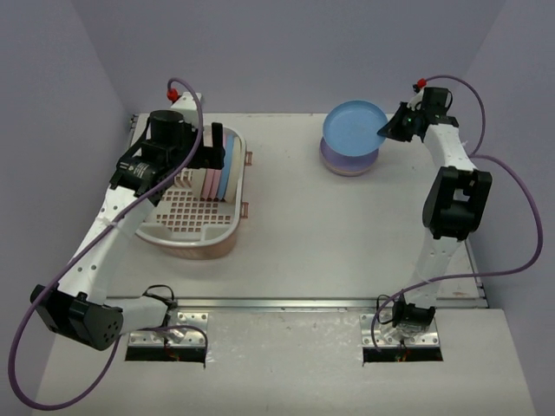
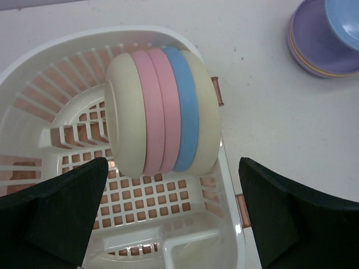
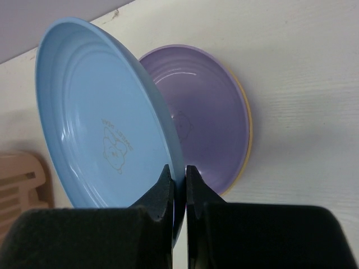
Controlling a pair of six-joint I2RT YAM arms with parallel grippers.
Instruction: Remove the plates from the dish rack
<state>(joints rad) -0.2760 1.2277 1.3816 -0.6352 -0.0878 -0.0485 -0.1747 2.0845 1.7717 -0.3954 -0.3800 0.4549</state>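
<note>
Currently, the plates are found in two groups on the tabletop [image 1: 347, 243]

Dish rack [image 1: 198, 236]: it is set on the left half of the tabletop, under the left arm. A row of plates [image 2: 162, 112] is stood on edge inside it, five packed face to face. From left to right in the left wrist view, they are cream, pink, pink, blue, cream. The grid floor in front of the row is bare.

Left fingers [image 2: 61, 216]: these are spread wide and nothing is held. They are seen at the lower corners of the left wrist view. One is hung over the grid floor, the other over the rack's right rim and the tabletop beside it. No contact with the row is seen.

Right fingers [image 3: 196, 193]: these are closed on the rim of a blue plate [image 3: 106, 129]. The plate is held tilted, and a small printed figure is seen at the centre of its hollow face.

Lavender plate [image 3: 207, 106]: it is laid flat, hollow side up, at the far right of the tabletop, just under the blue plate. A yellow plate [image 3: 249, 134] is shown beneath it by its rim only. In the top view the blue plate is seen overlapping this stack; whether it touches cannot be told. The stack is well apart from the dish rack
</note>
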